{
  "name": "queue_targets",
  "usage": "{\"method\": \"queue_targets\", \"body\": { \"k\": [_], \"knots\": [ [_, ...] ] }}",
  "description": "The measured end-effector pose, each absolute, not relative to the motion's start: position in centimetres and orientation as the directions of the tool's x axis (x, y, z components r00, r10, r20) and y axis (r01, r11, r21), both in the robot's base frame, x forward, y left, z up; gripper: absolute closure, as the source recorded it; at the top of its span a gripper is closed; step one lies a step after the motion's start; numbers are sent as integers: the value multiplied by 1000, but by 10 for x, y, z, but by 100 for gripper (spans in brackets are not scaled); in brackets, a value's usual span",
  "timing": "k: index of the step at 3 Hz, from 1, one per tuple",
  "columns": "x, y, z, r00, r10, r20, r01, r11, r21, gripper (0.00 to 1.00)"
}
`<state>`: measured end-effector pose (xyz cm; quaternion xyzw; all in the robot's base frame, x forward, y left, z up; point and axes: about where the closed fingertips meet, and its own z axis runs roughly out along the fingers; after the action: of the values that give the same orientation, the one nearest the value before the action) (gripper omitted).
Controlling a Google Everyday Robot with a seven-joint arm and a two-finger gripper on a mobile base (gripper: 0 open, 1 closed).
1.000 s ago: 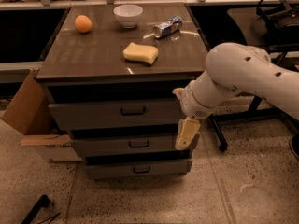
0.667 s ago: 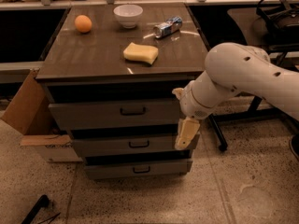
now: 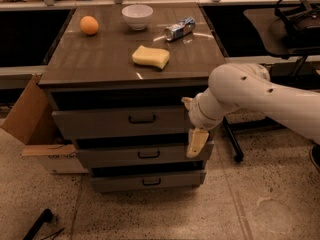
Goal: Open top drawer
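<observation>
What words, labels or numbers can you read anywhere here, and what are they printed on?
Cardboard box: dark print, too blurred to read.
Can: blue label, unreadable.
Top drawer, and the gripper in front of the drawers' right end: no text.

Cannot see the right end of the top drawer, covered by the arm and by the tool hanging at the front right corner of the cabinet. Cannot follow the arm past the right edge. Cannot read the label on the can lying on the surface. Cannot name the dark thing on the floor, cut by the bottom edge. Cannot see the cardboard box whole, partly behind the cabinet.
</observation>
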<state>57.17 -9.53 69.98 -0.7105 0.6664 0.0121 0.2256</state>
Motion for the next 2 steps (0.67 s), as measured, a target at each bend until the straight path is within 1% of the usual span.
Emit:
{"method": "queue_targets", "body": {
  "k": [2],
  "knots": [
    [599,-90,676,159,-953,-258,-937,-64,-343,0]
  ]
}}
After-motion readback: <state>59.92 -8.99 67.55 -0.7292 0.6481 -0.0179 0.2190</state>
